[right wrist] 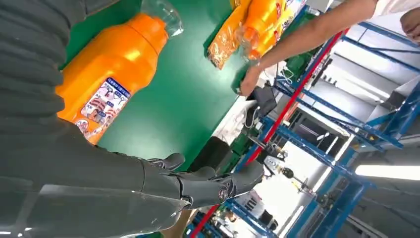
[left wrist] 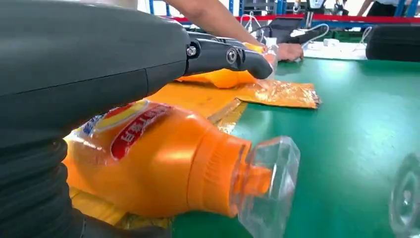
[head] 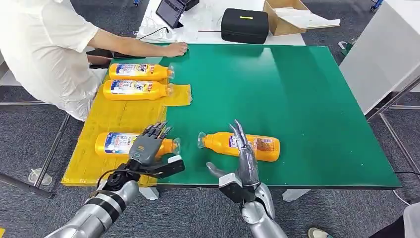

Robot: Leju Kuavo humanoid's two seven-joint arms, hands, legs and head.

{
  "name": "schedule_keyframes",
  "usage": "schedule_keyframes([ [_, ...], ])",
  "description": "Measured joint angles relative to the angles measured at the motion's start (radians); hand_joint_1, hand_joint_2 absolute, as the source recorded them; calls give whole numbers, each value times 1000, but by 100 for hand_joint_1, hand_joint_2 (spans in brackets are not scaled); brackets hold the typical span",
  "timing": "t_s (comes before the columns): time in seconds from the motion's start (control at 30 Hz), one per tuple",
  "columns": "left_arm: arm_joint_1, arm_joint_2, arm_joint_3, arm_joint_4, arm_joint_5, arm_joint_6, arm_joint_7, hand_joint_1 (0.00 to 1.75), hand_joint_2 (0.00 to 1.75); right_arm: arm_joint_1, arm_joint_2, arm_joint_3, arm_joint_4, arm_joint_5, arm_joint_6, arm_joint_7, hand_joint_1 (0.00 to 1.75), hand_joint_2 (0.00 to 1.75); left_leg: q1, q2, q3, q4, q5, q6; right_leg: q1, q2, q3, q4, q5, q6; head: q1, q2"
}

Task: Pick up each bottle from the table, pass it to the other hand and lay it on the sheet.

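On the green worktop (head: 297, 99) a yellow sheet (head: 119, 116) covers the left edge, and 3 orange bottles lie on it on their sides with clear caps pointing right: 2 far bottles (head: 141, 72) (head: 136, 89) close together near a seated person's hand (head: 176, 48), and a near bottle (head: 115, 143) at the sheet's front. The left hand (head: 147, 146) hovers over the neck end of that near bottle with its fingers spread and straight, holding nothing; in the left wrist view the bottle (left wrist: 148, 158) lies just under the palm, its cap (left wrist: 270, 186) over the green surface. A 4th bottle (head: 242, 145) lies on the bare green near the front edge, cap toward the left. The right hand (head: 243, 153) is open above its middle, fingers (head: 239, 135) extended across the label, thumb held out to the side. A black case (head: 244, 25) and a cardboard box (head: 289, 17) sit beyond the far edge.
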Motion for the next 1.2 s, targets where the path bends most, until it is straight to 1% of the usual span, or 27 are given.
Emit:
schedule_keyframes([
  [0.1, 3, 0, -4, -6, 5, 5, -3, 0, 175, 0, 0, 0, 2, 28, -22, 0, 0, 175, 0, 0, 0, 0, 0, 0, 0, 0, 0, 0, 0, 0, 0, 0],
  [0.2, 29, 1, -4, -57, 52, 22, -23, 0, 175, 2, -3, 0, 3, 112, -68, 31, 0, 175, 0, 0, 0, 0, 0, 0, 0, 0, 0, 0, 0, 0, 0, 0],
  [0.37, 178, 9, -3, -313, 204, -7, -63, 0, 175, 36, -18, -11, -11, 154, -87, 63, 0, 175, 0, 0, -1, 0, -2, 0, 0, 0, -1, 0, -1, 1, 0, 0],
  [0.43, 234, 14, -5, -424, 221, -15, -66, 0, 175, 46, -24, -16, -23, 154, -82, 69, 0, 175, 0, 0, -2, 0, -2, 0, 0, 0, -2, 0, -1, 1, 0, 0],
  [0.53, 282, 24, -18, -538, 223, -2, -70, 0, 175, 53, -28, -23, -31, 167, -76, 69, 0, 175, 0, 0, -2, 0, -3, 0, 0, 0, -2, -1, -1, 0, 0, 0],
  [0.73, 314, 38, -33, -650, 224, -1, -71, 0, 175, 54, -34, -30, -36, 175, -76, 69, 0, 175, 0, 0, -2, 0, -2, 0, 0, 0, -2, 0, -1, 0, 0, 0],
  [1.0, 324, 48, -34, -688, 224, 3, -74, 0, 175, 57, -35, -31, -41, 185, -76, 73, 0, 175, 0, 0, -2, 0, -2, 0, 0, 0, -2, 0, -1, 0, 0, 0],
  [1.2, 326, 50, -44, -718, 222, 15, -87, 0, 175, 52, -55, -31, -40, 329, -79, 169, 0, 175, 0, 0, -2, 0, -2, 0, 0, 0, -2, 0, -1, 0, 0, 0],
])
